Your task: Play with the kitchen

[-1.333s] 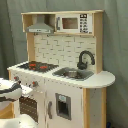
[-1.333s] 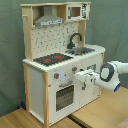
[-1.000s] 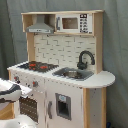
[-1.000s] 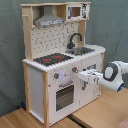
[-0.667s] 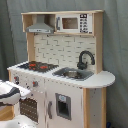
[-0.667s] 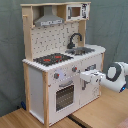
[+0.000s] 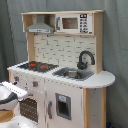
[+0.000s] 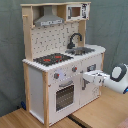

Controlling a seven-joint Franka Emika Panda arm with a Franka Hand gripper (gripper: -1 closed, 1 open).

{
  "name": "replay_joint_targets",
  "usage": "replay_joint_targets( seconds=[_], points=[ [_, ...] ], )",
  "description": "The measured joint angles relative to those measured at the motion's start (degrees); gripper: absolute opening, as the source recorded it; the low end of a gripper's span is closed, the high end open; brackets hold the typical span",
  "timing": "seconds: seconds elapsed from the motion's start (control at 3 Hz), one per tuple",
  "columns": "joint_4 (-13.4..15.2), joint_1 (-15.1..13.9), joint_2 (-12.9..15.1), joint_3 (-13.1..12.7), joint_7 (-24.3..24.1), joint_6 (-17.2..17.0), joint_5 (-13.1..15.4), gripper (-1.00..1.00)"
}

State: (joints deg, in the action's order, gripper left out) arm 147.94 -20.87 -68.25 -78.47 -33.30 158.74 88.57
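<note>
— Standing on a light wooden floor (image 8: 30,119) before a grey curtain (image 7: 115,45), the kitchen (image 8: 60,60) is upright in both exterior views. Confirm its fittings?

— Black-and-red hob (image 7: 36,65) on the worktop, sink (image 7: 74,74) just beside it, black tap (image 7: 85,59) rising behind the sink. Grey hood (image 7: 40,27) above the hob, small microwave (image 7: 74,23) on the top shelf beside it. Windowed oven door (image 8: 65,96) shut below the hob, with round knobs (image 8: 56,76) above it.

— Arm position?

— The gripper (image 8: 90,79), white and boxy, sits at the front panel on the second exterior view's right, level with the cupboard door (image 7: 62,106) under the sink. In the first exterior view it enters from the lower left, close to the oven front.

— Finger state?

— I cannot tell whether they are apart or together, nor whether they touch the panel.
</note>
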Motion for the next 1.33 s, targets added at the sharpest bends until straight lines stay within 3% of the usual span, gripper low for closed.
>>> replay_joint_targets(
  seconds=[1.33],
  points=[
    [1.3, 8.4, 0.0, 0.0, 16.5, -10.5, -21.0, 1.00]
  ],
)
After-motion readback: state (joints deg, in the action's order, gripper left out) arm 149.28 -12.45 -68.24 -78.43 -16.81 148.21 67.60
